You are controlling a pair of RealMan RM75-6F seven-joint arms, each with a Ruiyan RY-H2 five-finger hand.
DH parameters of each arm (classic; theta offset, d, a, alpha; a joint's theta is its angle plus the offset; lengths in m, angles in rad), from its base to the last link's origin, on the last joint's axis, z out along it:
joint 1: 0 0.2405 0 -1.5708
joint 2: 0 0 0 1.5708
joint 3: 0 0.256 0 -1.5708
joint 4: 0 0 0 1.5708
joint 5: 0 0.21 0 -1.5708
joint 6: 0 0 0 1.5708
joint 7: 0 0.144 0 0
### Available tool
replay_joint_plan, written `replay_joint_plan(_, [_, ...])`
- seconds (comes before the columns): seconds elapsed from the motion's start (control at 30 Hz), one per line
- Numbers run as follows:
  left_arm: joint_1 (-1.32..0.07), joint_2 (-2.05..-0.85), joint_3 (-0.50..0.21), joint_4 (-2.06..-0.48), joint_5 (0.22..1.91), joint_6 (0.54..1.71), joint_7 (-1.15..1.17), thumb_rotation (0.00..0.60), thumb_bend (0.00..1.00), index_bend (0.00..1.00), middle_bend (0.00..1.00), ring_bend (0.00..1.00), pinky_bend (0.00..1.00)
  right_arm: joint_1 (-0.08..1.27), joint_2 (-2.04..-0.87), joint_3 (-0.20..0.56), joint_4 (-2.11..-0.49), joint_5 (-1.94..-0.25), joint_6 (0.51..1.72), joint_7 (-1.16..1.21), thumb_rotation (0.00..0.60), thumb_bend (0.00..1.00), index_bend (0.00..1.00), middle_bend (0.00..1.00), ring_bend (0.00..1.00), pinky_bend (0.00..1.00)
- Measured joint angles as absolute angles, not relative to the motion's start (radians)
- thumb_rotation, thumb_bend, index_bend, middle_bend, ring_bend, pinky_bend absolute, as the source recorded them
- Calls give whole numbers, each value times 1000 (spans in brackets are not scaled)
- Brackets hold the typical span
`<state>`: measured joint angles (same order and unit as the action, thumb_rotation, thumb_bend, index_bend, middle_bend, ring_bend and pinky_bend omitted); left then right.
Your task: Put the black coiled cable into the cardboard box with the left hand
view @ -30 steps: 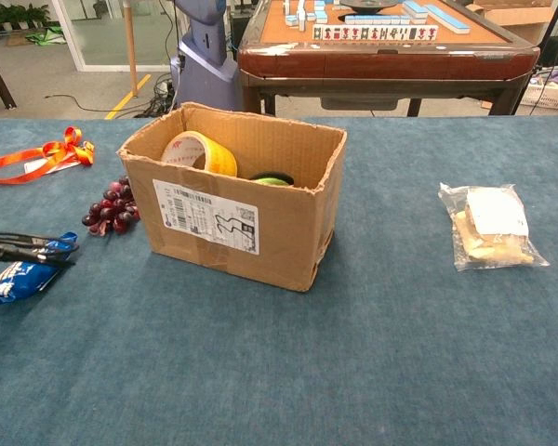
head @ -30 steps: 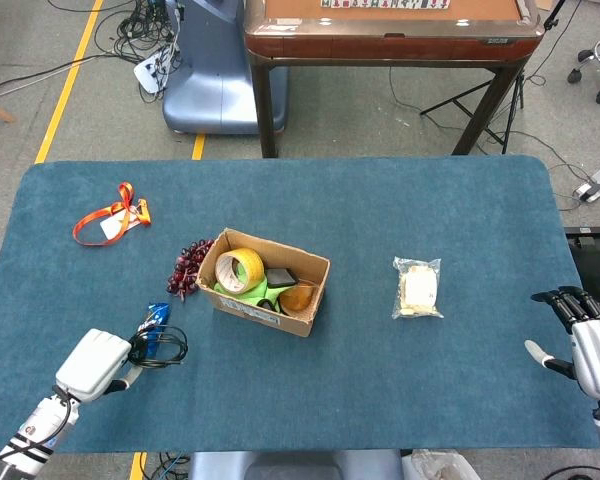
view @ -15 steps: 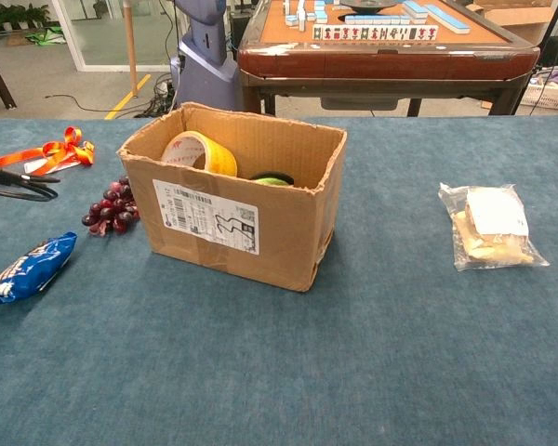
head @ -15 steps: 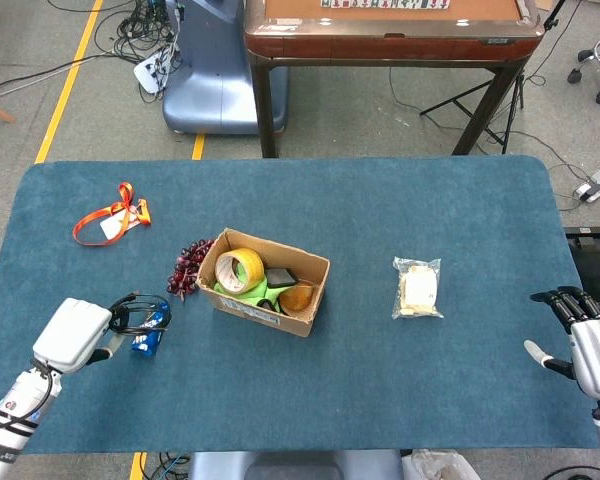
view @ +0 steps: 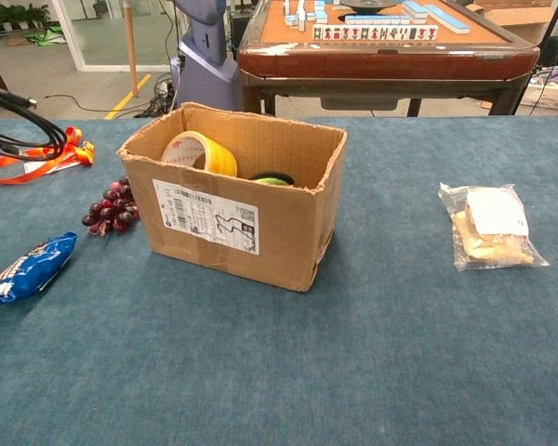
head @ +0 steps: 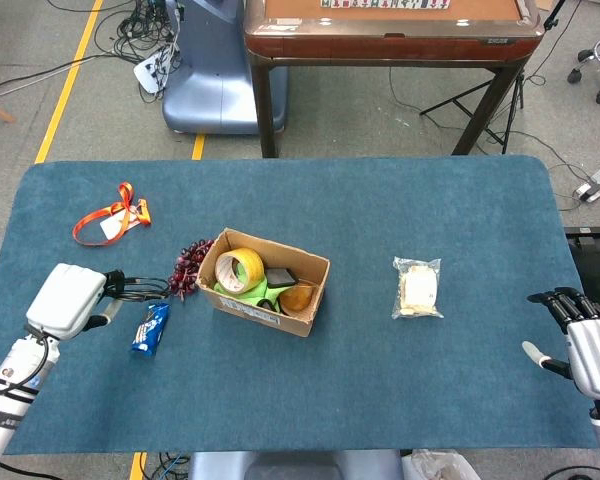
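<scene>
The left hand, at the left middle of the head view, grasps the black cable in its fingers, the coil sticking out toward the frame's right. The cardboard box lies further right in the frame, past the grapes, so the carry should run rightward. The right hand, far lower right, rests with fingers released, holding nothing.

Even, bright indoor light falls from overhead, with soft, faint shadows and no glare on the table. Both views are sharp; the chest view's far background looks slightly softer.
</scene>
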<state>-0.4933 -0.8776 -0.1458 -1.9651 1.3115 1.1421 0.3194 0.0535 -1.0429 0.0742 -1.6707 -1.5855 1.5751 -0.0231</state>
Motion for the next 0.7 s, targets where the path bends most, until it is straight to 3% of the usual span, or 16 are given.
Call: replay_joint_plan(0.7, [-679, -939, -273, -2012, 1137, 1061, 411, 600, 377, 623, 1000, 967, 1000, 54, -1040, 69, -1672, -1593, 1573, -17, 600, 2, 334, 360, 234, 437])
